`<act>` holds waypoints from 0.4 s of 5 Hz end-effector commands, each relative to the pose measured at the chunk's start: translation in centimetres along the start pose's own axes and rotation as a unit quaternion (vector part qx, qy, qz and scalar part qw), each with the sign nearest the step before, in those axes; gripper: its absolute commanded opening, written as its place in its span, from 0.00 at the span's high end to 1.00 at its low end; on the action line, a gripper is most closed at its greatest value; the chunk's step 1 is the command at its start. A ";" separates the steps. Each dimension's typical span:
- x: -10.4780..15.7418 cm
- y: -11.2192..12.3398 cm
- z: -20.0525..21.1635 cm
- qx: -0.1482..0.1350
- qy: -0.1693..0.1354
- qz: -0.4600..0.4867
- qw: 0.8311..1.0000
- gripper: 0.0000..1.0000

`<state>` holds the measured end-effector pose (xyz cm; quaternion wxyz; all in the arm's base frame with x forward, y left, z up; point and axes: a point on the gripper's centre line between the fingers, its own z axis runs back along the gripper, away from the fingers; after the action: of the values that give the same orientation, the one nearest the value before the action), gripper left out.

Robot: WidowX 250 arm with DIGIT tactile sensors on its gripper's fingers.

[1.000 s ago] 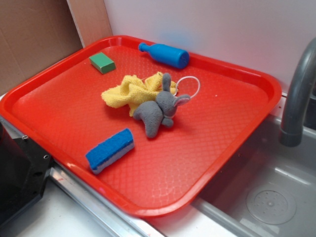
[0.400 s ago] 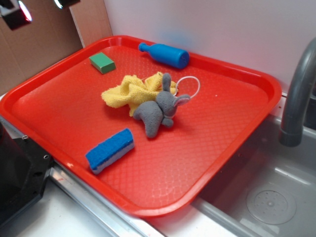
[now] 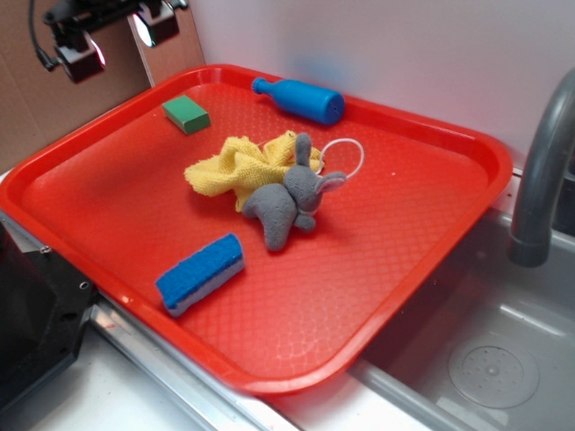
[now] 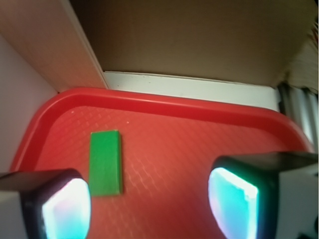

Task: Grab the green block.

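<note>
The green block [image 3: 187,114] lies flat near the far left corner of the red tray [image 3: 395,269]. In the wrist view the green block [image 4: 105,162] sits on the tray floor, just right of the left fingertip. My gripper [image 3: 112,40] hangs high above the tray's far left edge, up and to the left of the block. In the wrist view my gripper [image 4: 149,206] stands open, its fingers wide apart with the green block and tray floor between them.
On the tray lie a blue bottle [image 3: 301,98], a yellow cloth [image 3: 238,166], a grey plush rabbit [image 3: 287,202] and a blue-and-white sponge [image 3: 201,273]. A cardboard wall [image 3: 63,99] rises at the left, a white wall behind. A grey faucet [image 3: 539,171] and a sink [image 3: 485,359] are at right.
The gripper has come into the exterior view at the top left and moved right and down toward the tray's far left corner. Nothing on the tray has moved.
</note>
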<state>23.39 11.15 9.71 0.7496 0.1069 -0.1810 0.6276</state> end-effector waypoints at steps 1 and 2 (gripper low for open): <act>1.8 -2.6 -4.0 0.002 -0.031 0.018 0.999 0.00; 1.5 -4.1 -6.6 -0.006 -0.004 -0.007 1.000 0.00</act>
<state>28.67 13.18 2.95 0.7636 0.1170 -0.1642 0.6134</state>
